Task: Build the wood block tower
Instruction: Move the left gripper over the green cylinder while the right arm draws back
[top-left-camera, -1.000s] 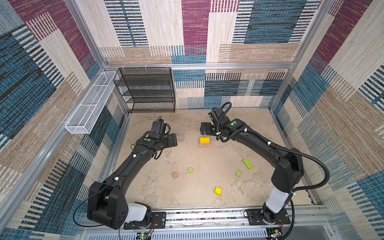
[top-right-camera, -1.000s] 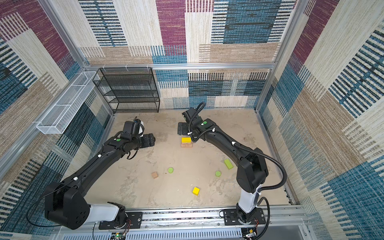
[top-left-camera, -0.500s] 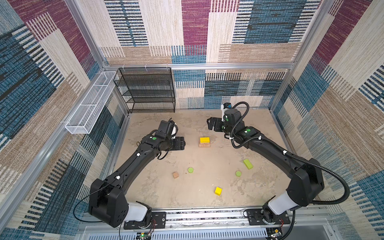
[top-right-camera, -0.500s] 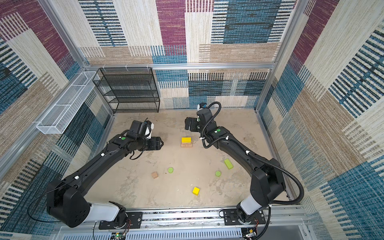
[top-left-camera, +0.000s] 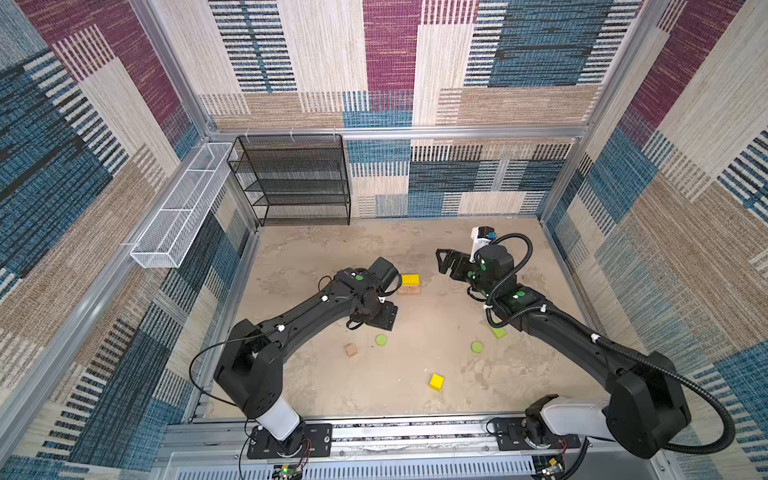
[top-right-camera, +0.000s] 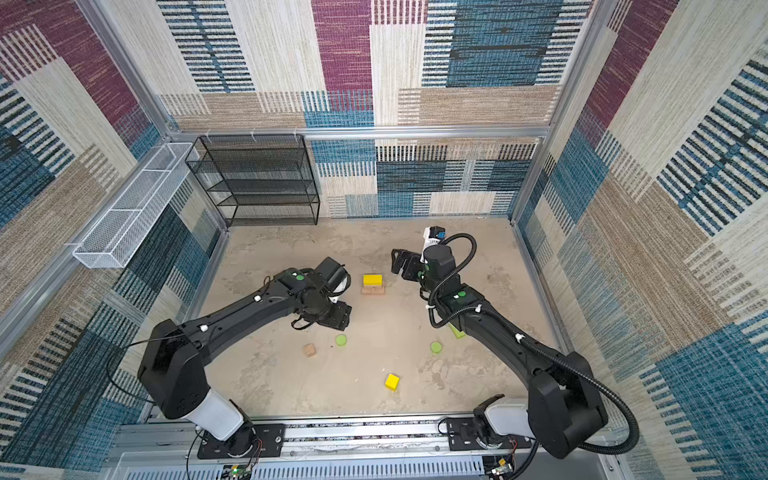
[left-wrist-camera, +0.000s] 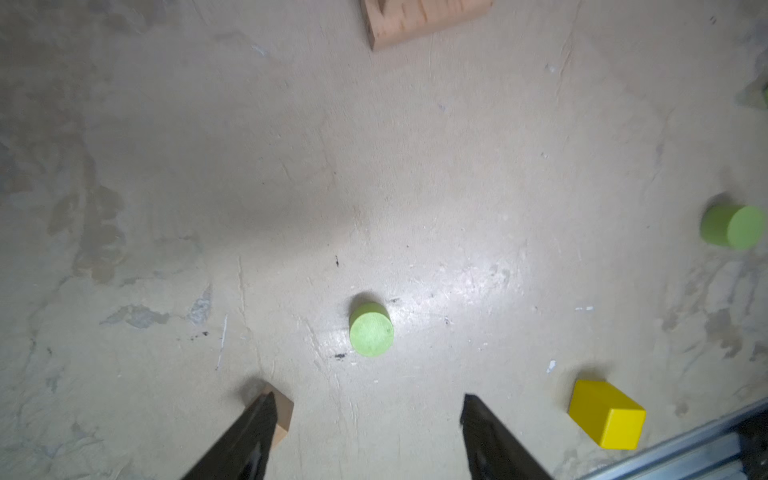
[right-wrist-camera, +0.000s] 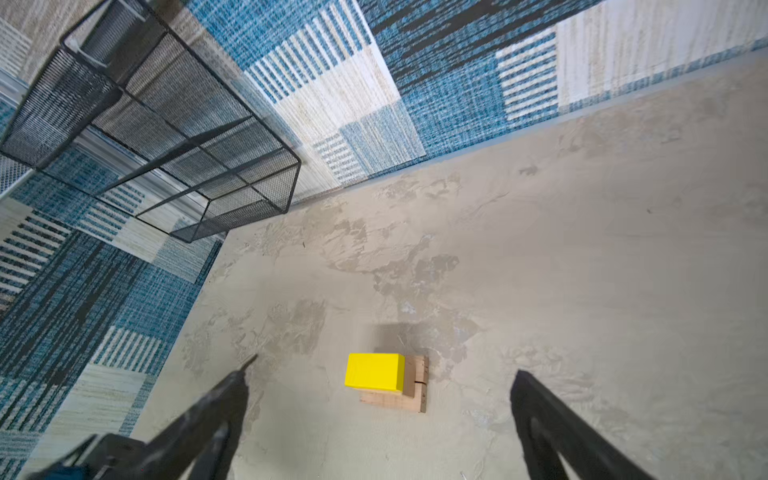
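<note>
Both arms have moved in the past second. The left arm has swung from the rear left of the counter toward its middle. The right arm has drawn back from the stack and now sits to the stack's right.

The left tool points down at the counter, its fingers spread with nothing between them. The right tool is raised and aimed toward the stack, its fingers spread wide and holding nothing.

A black mesh rack stands against the back wall, and a white wire basket hangs on the left wall.

Mid-counter, between the two tools, the wood block tower is two layers high. The yellow bar lies flat on tan bars set side by side.

The other blocks lie loose nearer the front rail. The lime green bar is partly hidden under the right arm. The yellow cube sits closest to the rail. The tan cube is partly behind one finger in the left wrist view. The left lime green disc is just beside the left tool, and the right lime green disc is near the green bar.
</note>
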